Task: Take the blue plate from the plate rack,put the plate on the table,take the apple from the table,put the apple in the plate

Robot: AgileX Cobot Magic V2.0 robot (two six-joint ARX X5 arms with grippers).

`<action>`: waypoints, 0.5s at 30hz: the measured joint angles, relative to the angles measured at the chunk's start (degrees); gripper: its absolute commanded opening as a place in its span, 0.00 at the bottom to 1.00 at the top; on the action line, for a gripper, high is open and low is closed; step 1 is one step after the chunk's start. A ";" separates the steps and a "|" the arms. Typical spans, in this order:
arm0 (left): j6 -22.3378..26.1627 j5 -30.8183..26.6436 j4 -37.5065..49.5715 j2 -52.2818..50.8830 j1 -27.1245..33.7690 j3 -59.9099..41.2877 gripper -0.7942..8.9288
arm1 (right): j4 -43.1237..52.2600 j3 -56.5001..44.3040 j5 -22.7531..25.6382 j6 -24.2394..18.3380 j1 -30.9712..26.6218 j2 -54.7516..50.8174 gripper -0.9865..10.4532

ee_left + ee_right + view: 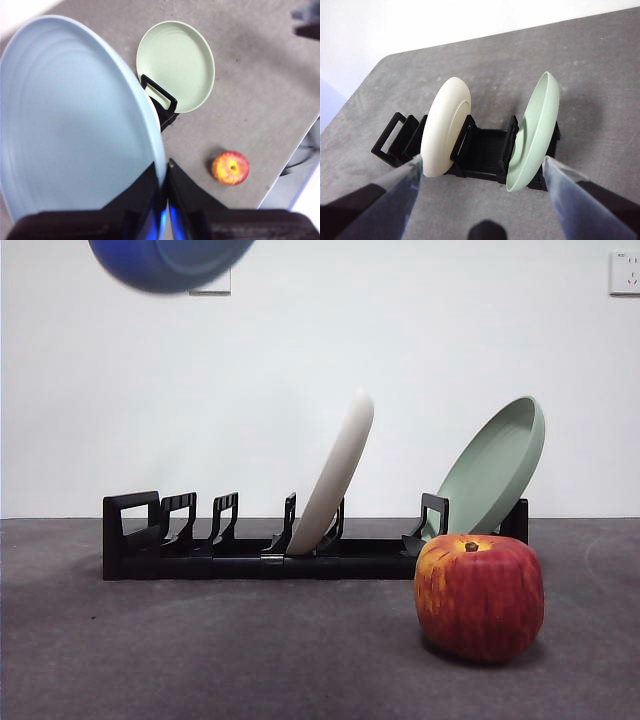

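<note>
grey table (200, 660), left pincer (165, 200) clamping blue plate (70, 125)

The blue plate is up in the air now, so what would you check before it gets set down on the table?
1. Left end effector shut on the blue plate: ok.
2. Plate lifted out of the plate rack: ok.
3. Bare table in front of the rack: ok.
4. Apple standing apart from that spot: ok.
5. Right end effector open, holding nothing: ok.
6. Grip firm enough: cannot tell.
</note>
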 measured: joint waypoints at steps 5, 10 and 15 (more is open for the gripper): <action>-3.87 -11.32 0.00 -4.61 -11.23 -7.04 0.07 | -0.52 0.00 0.00 -0.02 0.00 0.00 0.44; -10.58 -23.50 -0.07 -6.36 -20.74 -19.06 0.07 | -0.85 0.00 0.00 -0.02 0.00 0.00 0.44; -16.57 -32.13 2.45 -6.12 -28.48 -31.50 0.07 | -1.44 0.00 0.00 0.00 0.00 -0.04 0.44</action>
